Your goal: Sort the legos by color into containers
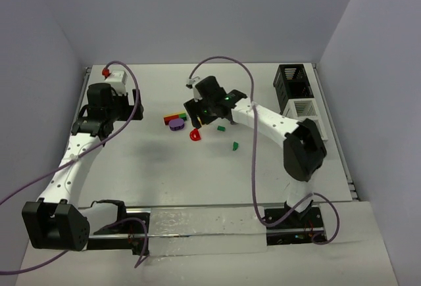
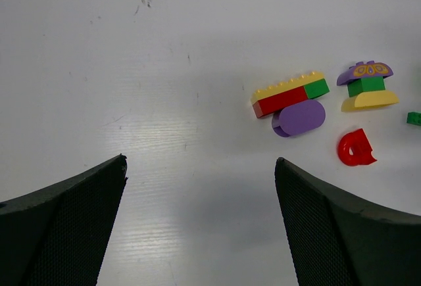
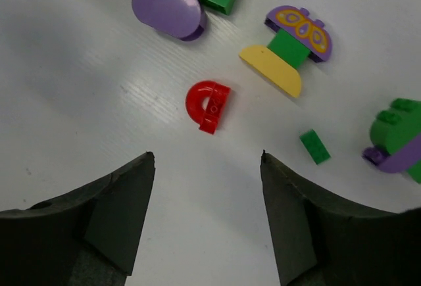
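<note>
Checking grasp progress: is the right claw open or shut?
Open: the right claw has its fingers apart with only table between them; the red arch lies just ahead, untouched.

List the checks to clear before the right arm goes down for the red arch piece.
1. Right gripper open and empty: ok.
2. Red arch lined up ahead of the gap between its fingers: ok.
3. Arch lying apart from the small green brick: ok.
4. Left gripper open and empty: ok.
5. Containers, which compartment takes red: cannot tell.
</note>
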Robot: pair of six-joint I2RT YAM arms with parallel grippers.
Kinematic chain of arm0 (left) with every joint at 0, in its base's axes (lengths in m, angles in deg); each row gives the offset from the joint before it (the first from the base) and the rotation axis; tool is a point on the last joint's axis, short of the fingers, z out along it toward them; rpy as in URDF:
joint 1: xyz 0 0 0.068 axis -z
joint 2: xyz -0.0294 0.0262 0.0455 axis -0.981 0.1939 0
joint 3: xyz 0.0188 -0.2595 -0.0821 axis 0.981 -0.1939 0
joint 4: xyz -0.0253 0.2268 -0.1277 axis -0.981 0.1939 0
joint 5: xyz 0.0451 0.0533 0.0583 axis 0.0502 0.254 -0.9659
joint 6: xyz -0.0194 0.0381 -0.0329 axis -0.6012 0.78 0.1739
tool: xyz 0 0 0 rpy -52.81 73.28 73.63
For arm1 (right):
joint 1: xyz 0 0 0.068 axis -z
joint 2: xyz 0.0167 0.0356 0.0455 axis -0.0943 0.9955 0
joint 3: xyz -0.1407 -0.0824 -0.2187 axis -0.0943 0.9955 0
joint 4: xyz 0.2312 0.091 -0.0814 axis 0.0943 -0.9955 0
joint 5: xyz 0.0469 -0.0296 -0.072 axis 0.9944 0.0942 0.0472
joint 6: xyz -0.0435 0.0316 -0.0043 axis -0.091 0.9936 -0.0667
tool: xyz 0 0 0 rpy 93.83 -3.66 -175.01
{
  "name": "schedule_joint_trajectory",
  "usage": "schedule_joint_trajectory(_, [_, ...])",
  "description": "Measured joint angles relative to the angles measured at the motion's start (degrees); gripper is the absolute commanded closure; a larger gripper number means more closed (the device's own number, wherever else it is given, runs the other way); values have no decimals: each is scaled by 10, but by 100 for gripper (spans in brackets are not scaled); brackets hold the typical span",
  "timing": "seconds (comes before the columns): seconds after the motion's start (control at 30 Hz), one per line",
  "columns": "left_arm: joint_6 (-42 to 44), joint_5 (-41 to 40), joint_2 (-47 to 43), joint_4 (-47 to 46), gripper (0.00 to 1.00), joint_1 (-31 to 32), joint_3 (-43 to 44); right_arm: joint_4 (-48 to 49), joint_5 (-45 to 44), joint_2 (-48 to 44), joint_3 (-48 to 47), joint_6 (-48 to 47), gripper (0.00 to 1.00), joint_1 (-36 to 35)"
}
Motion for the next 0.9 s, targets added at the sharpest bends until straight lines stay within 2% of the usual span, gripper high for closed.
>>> schedule_joint_trajectory(0.37, [-10,-2,10,0,1,-5,1,-39,-33,134,-41,14,40,-23])
schedule_joint_trajectory(0.7, [-10,-2,13,0,1,-5,1,-38,-39,178,-81,18,42,-23])
schedule_joint_trajectory(0.9, [-9,-2,14,0,1,-5,1,-39,-36,201,-92,25,49,-21])
